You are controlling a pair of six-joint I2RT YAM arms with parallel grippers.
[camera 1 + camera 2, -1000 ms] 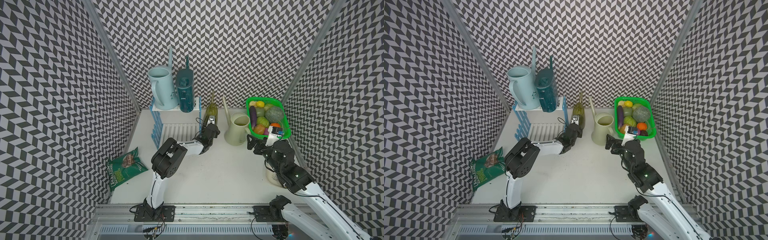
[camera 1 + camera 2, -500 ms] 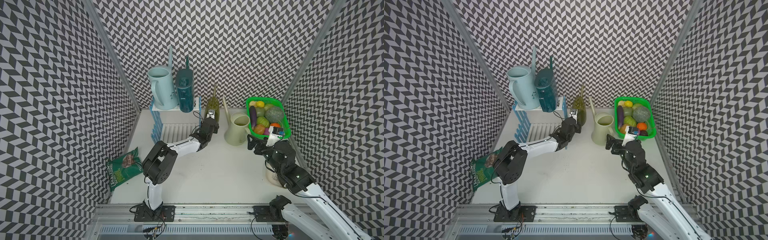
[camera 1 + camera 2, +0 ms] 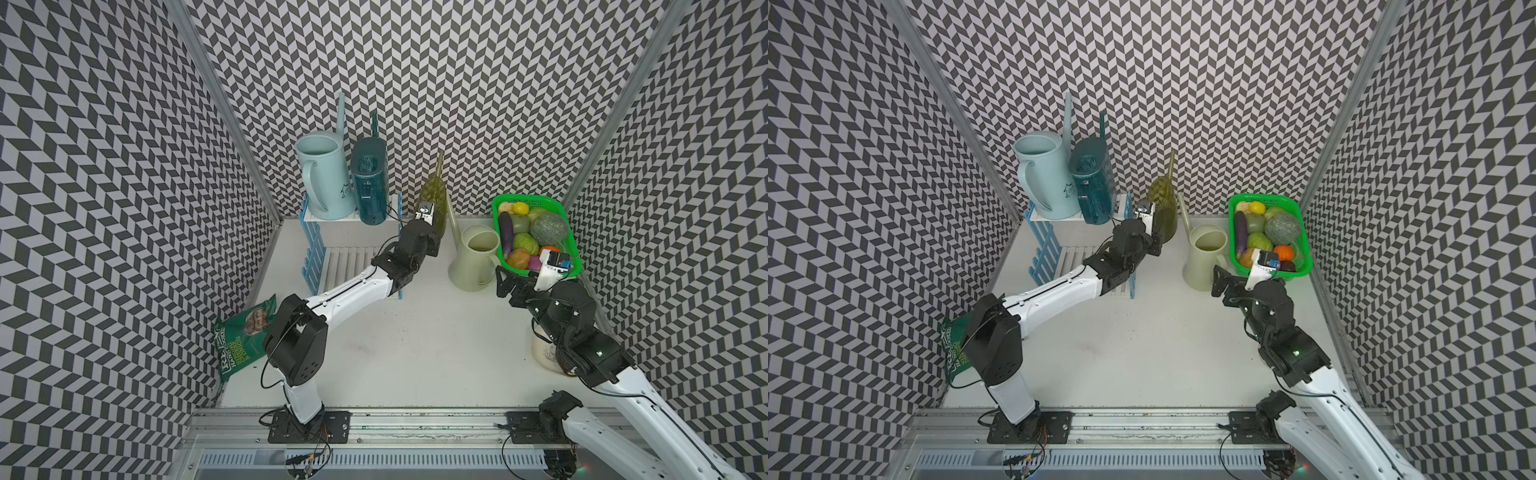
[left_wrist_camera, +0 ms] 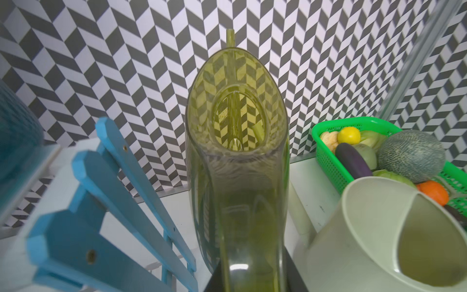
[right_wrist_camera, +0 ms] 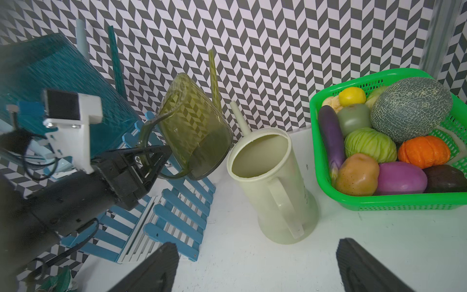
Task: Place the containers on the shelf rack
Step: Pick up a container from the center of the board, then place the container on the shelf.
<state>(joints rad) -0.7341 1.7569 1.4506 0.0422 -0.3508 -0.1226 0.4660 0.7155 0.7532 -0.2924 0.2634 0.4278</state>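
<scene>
The shelf rack stands at the back left, with a light blue container and a dark teal container on its top shelf. My left gripper is shut on the handle of the olive-green container, holding it off the table just right of the rack's side frame. In the right wrist view this olive-green container tilts and the left gripper clamps its handle. A cream container stands on the table. My right gripper is open just in front of the cream container.
A green basket of vegetables sits at the back right, close to the cream container. A green snack bag lies by the left wall. A white jar is partly hidden under my right arm.
My left gripper has lifted the olive-green container higher and a little toward the back wall, and the left arm has stretched out. The right arm has not moved.
</scene>
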